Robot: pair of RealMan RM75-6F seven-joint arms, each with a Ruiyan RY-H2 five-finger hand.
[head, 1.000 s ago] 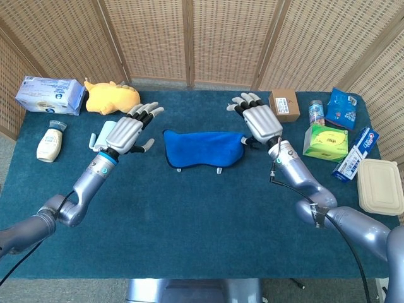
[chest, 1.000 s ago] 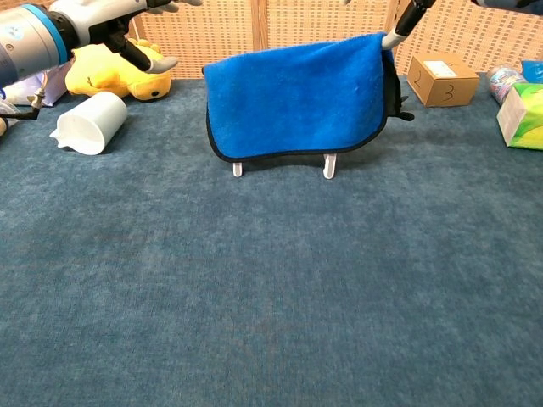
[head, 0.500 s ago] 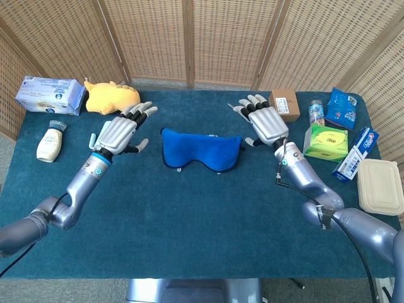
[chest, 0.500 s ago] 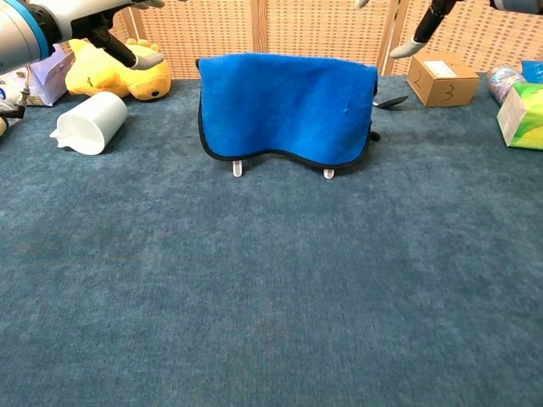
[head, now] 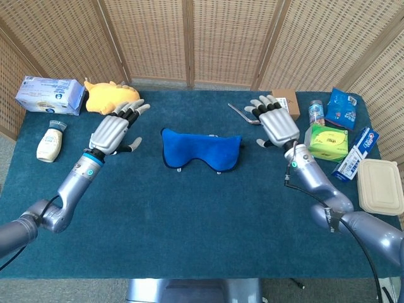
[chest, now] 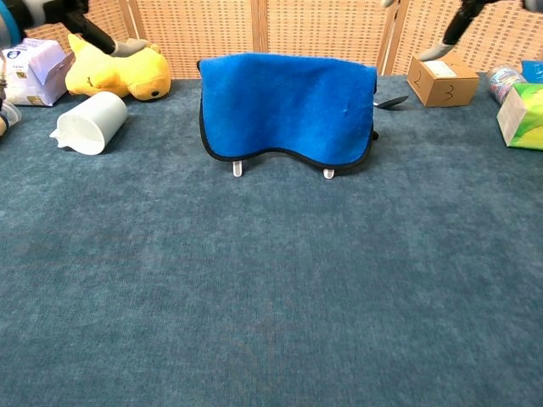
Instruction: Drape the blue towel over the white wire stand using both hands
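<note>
Both hands have drawn outward from the blue towel [head: 201, 148], draped over the white wire stand [chest: 237, 169]; left hand [head: 112, 132] and right hand [head: 278, 125] are empty, fingers spread. A white cup [chest: 90, 123] lies tipped over.

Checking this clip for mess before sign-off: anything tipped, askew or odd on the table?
The white cup lies tipped on its side near the yellow plush toy. The blue towel hangs evenly over the stand.
</note>
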